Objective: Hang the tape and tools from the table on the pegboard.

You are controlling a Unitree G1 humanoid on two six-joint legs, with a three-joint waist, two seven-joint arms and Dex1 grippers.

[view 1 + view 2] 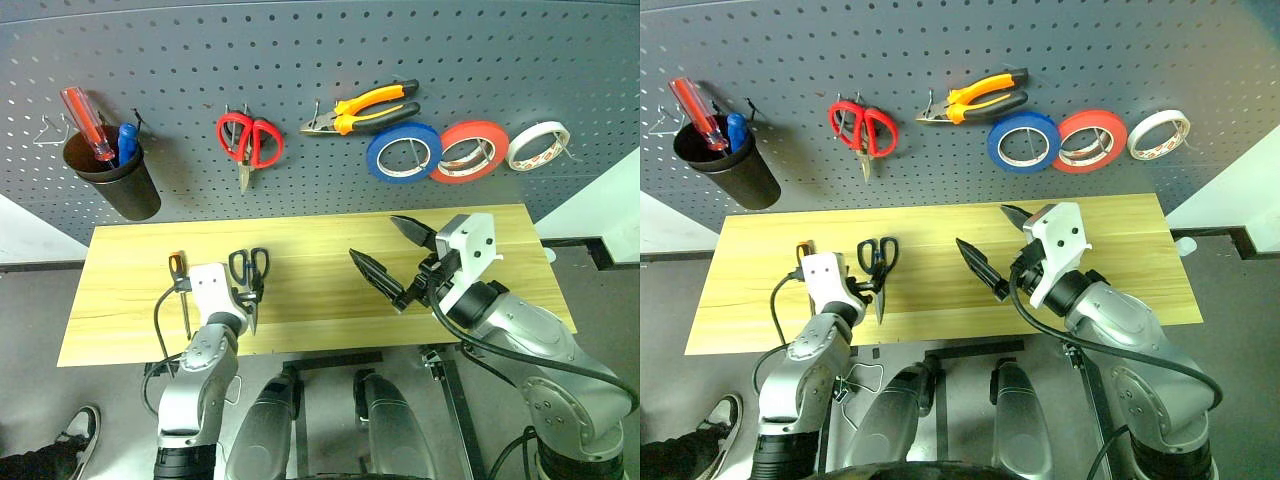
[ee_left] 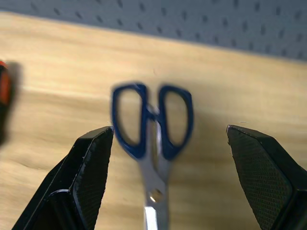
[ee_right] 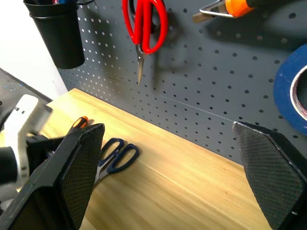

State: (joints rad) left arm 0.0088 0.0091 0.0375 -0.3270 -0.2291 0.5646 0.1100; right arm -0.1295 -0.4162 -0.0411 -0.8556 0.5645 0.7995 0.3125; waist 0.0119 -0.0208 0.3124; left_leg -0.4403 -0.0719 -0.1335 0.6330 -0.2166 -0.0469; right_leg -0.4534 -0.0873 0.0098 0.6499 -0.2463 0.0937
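On the large dark grey pegboard (image 1: 300, 60) with its grid of small holes, the flat roll of blue tape (image 1: 403, 152) already hangs from a thin hook, with a red-orange roll (image 1: 469, 151) just beside it, their edges overlapping, and a smaller white roll (image 1: 538, 145) next along. The pliers with orange-and-black handles (image 1: 365, 108) hang above and to the left of the blue roll, lying nearly level. Red-handled scissors (image 1: 250, 142) hang points down further left, and a black cup (image 1: 112, 176) at the board's left end holds a red screwdriver (image 1: 86, 124) and a blue one (image 1: 127, 143).

Below, on the long counter (image 1: 320, 250) of light yellowish wood, two tools lie flat toward the left: the dark blue-handled scissors (image 1: 249, 275), handles toward the board and blades toward the near edge, and the small orange-handled screwdriver (image 1: 179, 280) a little to their left, apart from them.

The left hand (image 2: 168, 182) hangs low over the scissors with its two black fingers spread wide on either side of the handles, grasping nothing; its wrist view shows the blue loops between the fingers (image 2: 91, 177), though whether they touch the counter cannot be told. The right hand (image 1: 395, 260) is raised above the middle of the counter, released and empty, its fingers spread well apart and pointing toward the robot's left.
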